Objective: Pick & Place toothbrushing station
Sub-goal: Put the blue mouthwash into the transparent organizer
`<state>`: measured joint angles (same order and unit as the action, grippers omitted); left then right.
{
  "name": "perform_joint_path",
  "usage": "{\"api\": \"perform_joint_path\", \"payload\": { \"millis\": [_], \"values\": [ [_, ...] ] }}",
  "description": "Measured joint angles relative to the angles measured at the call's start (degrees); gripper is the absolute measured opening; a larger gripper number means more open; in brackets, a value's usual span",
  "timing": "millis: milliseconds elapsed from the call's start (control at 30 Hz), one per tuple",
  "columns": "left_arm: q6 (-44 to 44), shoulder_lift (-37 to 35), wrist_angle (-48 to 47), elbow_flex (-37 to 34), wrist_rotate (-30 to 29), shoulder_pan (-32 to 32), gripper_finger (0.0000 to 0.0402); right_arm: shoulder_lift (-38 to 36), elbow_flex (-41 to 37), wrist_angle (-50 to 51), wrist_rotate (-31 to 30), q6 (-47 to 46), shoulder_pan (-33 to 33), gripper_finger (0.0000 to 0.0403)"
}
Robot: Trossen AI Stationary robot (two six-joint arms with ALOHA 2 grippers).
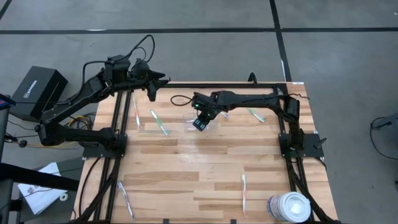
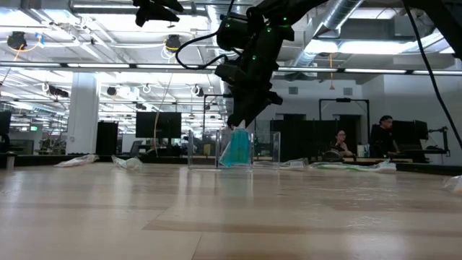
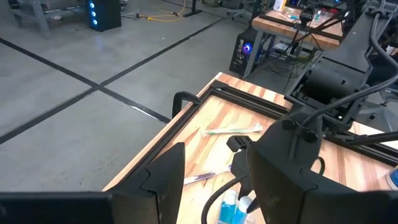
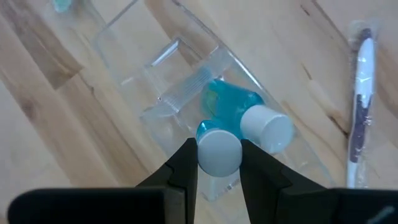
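Observation:
A small clear plastic container (image 1: 191,119) stands on the table's far middle and also shows in the low view (image 2: 234,150). Two blue-teal toothpaste tubes with white caps stand in it: one free (image 4: 266,129), leaning on the other. My right gripper (image 4: 219,163) is above the container, shut on the other tube (image 4: 214,134). Thin toothbrushes lie on the table: two left of the container (image 1: 159,123), two to its right (image 1: 256,115), and two near the front edge (image 1: 244,190). My left gripper (image 1: 151,92) is open and empty, raised over the far left corner. My right gripper pinches the tube's white cap (image 4: 219,151) between its two fingers. The fingers come from above, pointing down. The tube stands cap up with its teal body (image 2: 236,148) inside the clear container. I cannot tell whether its bottom rests on the container's floor.
A large white round tub (image 1: 289,207) stands at the front right corner. A black cable (image 1: 180,99) loops in the air off my right arm's wrist. A wrapped toothbrush (image 4: 360,99) lies close beside the container. Bare wood stretches across the table's middle and front.

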<state>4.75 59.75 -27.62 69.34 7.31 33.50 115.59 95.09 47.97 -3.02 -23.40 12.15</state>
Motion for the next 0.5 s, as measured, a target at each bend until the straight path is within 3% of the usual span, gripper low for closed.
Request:
{"api": "perform_joint_path", "payload": {
  "millis": [500],
  "values": [
    [-1.1, 0.0, 0.6, 0.0, 0.0, 0.0, 0.0167, 0.0, 0.0, -0.5, -1.8, 1.3, -0.5, 0.0081]
  ]
}}
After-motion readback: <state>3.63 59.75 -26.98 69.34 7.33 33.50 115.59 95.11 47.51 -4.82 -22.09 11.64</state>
